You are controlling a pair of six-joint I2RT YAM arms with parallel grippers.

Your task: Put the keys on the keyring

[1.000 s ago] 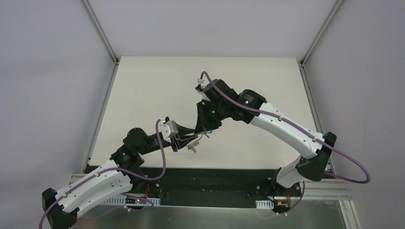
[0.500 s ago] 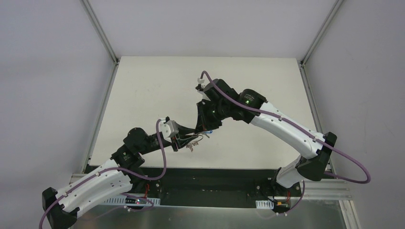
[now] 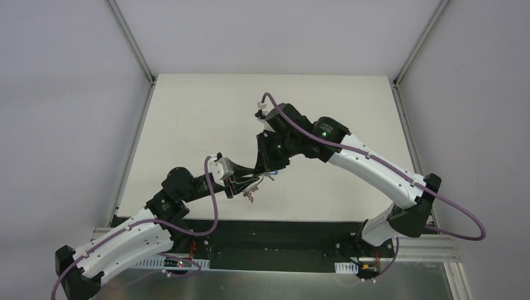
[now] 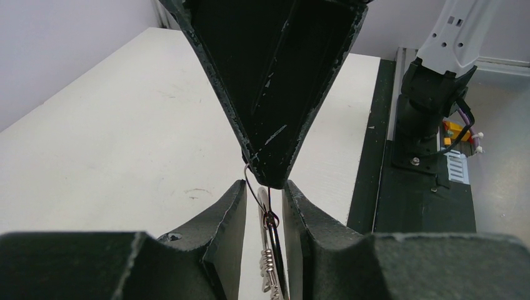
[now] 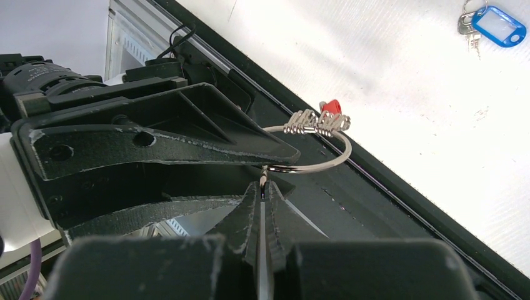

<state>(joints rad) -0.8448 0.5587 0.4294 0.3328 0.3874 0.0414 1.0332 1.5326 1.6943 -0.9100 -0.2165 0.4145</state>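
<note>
Keyring is up off the surface, and only your right gripper holds it.

Left gripper: the jaws are pulled in to a narrow gap. The ring wire runs edge-on between the two fingers but isn't clamped there.

Right gripper: the jaws are fully together, and the tips pinch the thin wire of the keyring right beside the left gripper's open fingers. From the left wrist it reads as a black wedge coming down onto the keyring from above, with a thin curl of wire showing at its tip.

Fan of silver keys is bunched on the arc of the keyring opposite the pinch point, packed tight side by side.

Red key: the head shows at one end of that fan, touching it. You can't tell from here whether it's actually threaded onto the keyring or just sitting behind it.

Blue key lies flat on the surface, well apart from the keyring and not on it. Its silver blade and a small loop sit just beside the blue head, on the side nearer the keyring.

In the top view the keyring is a small glint between the two gripper tips, too small for detail.
</note>
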